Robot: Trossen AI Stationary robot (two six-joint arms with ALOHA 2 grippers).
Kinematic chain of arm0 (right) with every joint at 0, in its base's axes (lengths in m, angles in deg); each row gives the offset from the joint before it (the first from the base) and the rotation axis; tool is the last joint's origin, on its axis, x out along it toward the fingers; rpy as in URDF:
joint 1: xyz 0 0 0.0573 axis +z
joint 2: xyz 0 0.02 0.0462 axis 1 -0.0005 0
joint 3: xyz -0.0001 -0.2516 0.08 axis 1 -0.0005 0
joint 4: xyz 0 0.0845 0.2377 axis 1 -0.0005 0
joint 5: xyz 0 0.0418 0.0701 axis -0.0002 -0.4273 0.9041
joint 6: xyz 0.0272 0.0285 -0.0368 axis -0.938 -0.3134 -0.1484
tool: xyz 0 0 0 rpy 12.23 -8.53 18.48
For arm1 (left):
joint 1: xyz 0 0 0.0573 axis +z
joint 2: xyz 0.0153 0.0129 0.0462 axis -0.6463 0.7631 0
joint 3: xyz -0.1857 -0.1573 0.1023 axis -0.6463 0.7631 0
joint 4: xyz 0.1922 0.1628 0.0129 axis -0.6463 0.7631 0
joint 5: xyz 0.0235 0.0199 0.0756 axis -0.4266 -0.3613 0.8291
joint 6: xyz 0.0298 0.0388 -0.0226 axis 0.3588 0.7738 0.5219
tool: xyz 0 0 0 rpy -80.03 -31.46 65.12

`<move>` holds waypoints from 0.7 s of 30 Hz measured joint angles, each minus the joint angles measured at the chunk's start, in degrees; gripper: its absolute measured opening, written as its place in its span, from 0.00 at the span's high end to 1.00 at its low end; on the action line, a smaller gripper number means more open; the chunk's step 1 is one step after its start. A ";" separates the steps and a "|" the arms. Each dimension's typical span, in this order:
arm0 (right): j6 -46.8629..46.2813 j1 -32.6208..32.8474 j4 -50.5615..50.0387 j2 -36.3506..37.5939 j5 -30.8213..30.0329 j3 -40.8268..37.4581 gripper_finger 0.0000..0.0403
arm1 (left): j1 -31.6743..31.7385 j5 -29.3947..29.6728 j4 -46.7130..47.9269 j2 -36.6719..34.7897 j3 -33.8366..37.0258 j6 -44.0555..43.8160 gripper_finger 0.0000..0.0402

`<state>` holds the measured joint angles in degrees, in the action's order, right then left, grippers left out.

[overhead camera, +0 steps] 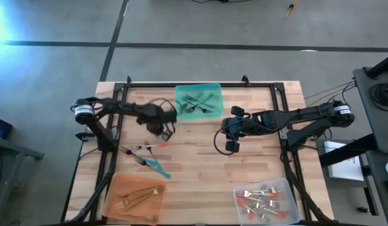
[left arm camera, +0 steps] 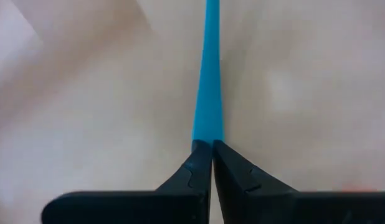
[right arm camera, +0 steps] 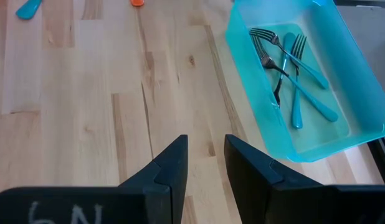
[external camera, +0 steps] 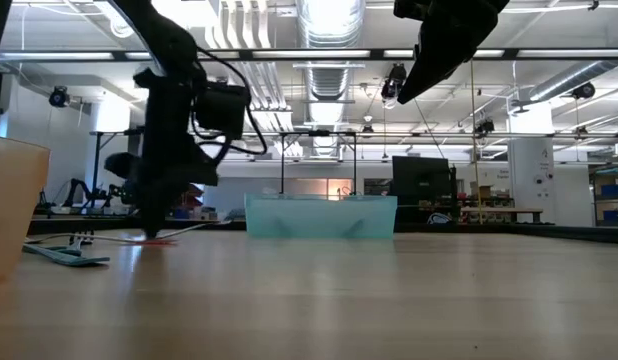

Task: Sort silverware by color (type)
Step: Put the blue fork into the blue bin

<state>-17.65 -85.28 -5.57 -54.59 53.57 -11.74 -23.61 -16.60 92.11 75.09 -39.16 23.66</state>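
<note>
My left gripper (overhead camera: 160,123) is low over the table's left middle, pointing down (external camera: 151,228), and is shut on a teal-blue utensil handle (left arm camera: 208,93). My right gripper (overhead camera: 231,135) hangs open and high over the table's middle (right arm camera: 205,146), touching nothing. A few loose pieces lie flat on the wood near the left gripper: teal-handled forks and a red-handled one (overhead camera: 157,145). Teal-handled forks lie in the teal tray (overhead camera: 198,100), gold ones in the orange tray (overhead camera: 134,196), red-handled ones in the clear tray (overhead camera: 266,201). My left gripper pinches the teal-blue handle's end (left arm camera: 208,138) between its two fingertips (left arm camera: 192,165). The fingers lie along the handle, which runs straight on past them. The gripper comes from above, pointing down. Whether the utensil's far end touches the table I cannot tell.
The teal tray (right arm camera: 292,81) stands at the table's far middle, the orange tray (external camera: 14,210) at the near left corner, the clear tray at the near right. Bare wood (overhead camera: 200,176) lies between the trays. Black frame rails (overhead camera: 283,119) run along the table's sides.
</note>
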 joint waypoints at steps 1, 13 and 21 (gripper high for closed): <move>0.02 0.00 0.02 0.00 0.00 0.00 0.76 | -1.77 -0.79 1.76 -0.56 -0.34 -0.44 1.00; 0.00 -0.01 0.02 -0.02 0.00 0.00 0.76 | -16.87 -7.04 7.99 -6.24 -1.24 -8.57 1.00; 0.00 -0.02 0.00 -0.02 0.02 0.00 0.76 | -20.60 6.98 6.42 -9.72 -2.46 -7.49 1.00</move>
<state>-17.65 -85.30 -5.57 -54.61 53.59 -11.74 -44.21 -9.62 98.53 65.37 -41.62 16.17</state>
